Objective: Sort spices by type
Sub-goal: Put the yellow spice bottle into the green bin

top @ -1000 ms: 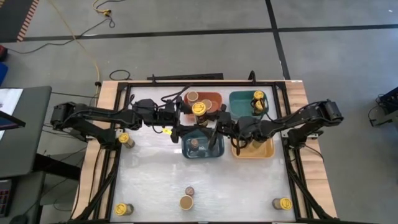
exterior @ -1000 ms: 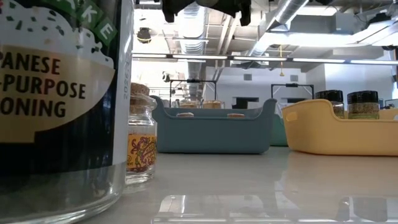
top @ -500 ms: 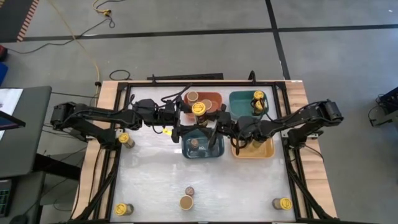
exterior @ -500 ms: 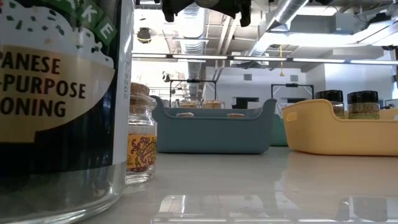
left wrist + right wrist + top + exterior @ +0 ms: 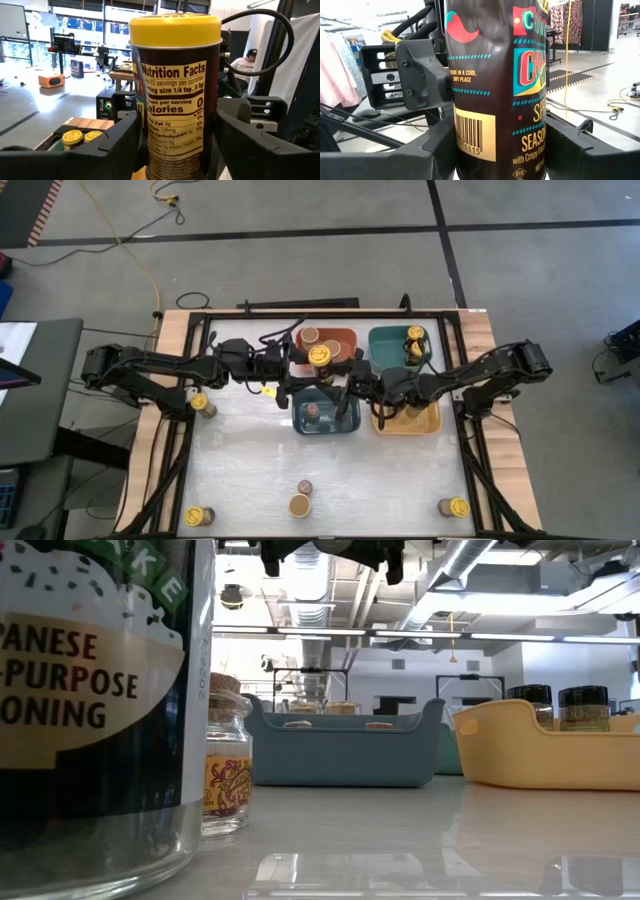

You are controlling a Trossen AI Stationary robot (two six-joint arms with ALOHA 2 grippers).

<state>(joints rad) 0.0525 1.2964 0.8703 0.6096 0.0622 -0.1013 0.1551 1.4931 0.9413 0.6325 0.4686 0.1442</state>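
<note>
A spice jar with a yellow lid (image 5: 320,354) and a dark label (image 5: 175,100) hangs upright above the bins at mid table. My left gripper (image 5: 177,150) reaches it from the table's left (image 5: 303,372) and is shut on it. My right gripper (image 5: 500,150) reaches it from the table's right (image 5: 342,377) and is shut on the same jar. Other spices stand on their bases on the table: yellow-lidded jars (image 5: 200,404) (image 5: 199,516) (image 5: 455,507), a tan-lidded jar (image 5: 300,505) and a small brown-topped jar (image 5: 305,487). My left gripper pinches the jar's lower body (image 5: 150,150) between its two fingers, one on each side. The fingers lie about level, coming from the table's left. The jar stands upright, lifted clear. My right gripper pinches the jar's lower body (image 5: 465,145) between its two fingers, coming level from the table's right, opposite the left gripper. The jar is upright and clear of the table and bins.
Under the arms stand an orange bin (image 5: 345,340), a teal bin (image 5: 390,340), a blue bin (image 5: 325,420) and a yellow bin (image 5: 410,423), each with jars inside. Dark-topped jars (image 5: 583,705) stand in the yellow bin. A black frame rims the table (image 5: 190,440).
</note>
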